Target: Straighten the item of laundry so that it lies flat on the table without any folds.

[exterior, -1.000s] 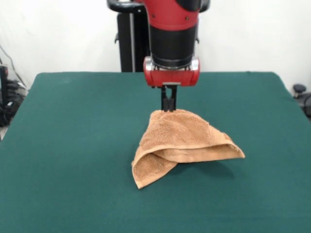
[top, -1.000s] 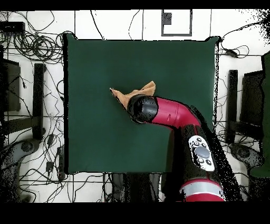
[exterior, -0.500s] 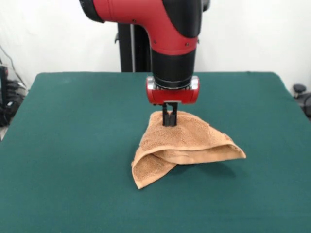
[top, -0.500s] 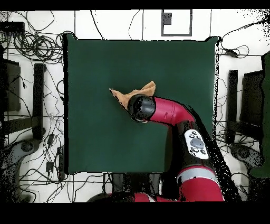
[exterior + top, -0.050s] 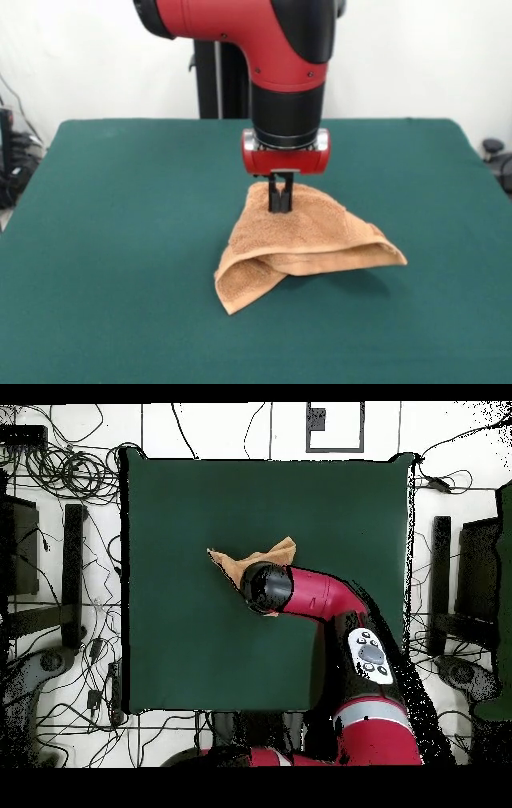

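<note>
The item of laundry (image 5: pixel 300 240), an orange-tan terry towel, stands bunched in a tent shape near the middle of the green table (image 5: pixel 120 240). A folded flap hangs toward its front left corner and a rolled hem runs to the right. My gripper (image 5: pixel 280 200) comes straight down onto the towel's peak, its two black fingers close together and shut with no cloth between them. From overhead, the towel (image 5: pixel 232 564) pokes out to the upper left of the arm's wrist (image 5: pixel 268 588), which hides the gripper and the rest of the cloth.
The red and black arm (image 5: pixel 330 599) reaches over the table's lower right part in the overhead view. Cables and dark equipment (image 5: pixel 70 564) lie on the floor round the table's edges.
The gripper has come a little lower and nearer the front camera, still on the towel's peak. The towel has sagged slightly, its front corner sliding a bit forward.
</note>
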Available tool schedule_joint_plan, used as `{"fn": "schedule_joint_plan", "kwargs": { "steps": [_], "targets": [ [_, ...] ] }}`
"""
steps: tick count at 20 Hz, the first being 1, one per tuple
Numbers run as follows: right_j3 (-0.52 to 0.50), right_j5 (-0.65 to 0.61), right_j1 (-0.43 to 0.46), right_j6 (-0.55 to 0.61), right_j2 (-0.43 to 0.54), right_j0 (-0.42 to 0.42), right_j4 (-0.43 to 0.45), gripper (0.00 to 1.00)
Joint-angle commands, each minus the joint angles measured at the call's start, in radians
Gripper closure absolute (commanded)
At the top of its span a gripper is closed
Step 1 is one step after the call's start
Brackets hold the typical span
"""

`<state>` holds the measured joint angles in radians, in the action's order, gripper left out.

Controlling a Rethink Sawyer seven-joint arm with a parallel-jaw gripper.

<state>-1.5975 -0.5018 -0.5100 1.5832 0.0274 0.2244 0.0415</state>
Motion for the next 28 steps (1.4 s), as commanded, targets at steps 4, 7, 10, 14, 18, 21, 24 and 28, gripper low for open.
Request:
{"fn": "schedule_joint_plan", "kwargs": {
  "steps": [4, 7, 10, 14, 18, 21, 24, 28],
  "targets": [
    [0.031, 0.053, 0.045, 0.143, 0.032, -0.038, 0.013, 1.00],
    [0.027, 0.071, 0.045, 0.145, 0.034, -0.037, 0.015, 1.00],
    [0.026, 0.072, 0.041, 0.141, 0.035, -0.037, 0.017, 1.00],
    [0.023, 0.085, 0.037, 0.130, 0.040, -0.033, 0.026, 1.00],
    [0.027, 0.079, 0.035, 0.123, 0.043, -0.031, 0.027, 1.00],
    [0.031, 0.065, 0.035, 0.121, 0.042, -0.033, 0.026, 1.00],
    [0.033, 0.065, 0.034, 0.121, 0.042, -0.032, 0.026, 1.00],
    [0.037, 0.059, 0.032, 0.122, 0.045, -0.032, 0.020, 1.00]
  ]
}}
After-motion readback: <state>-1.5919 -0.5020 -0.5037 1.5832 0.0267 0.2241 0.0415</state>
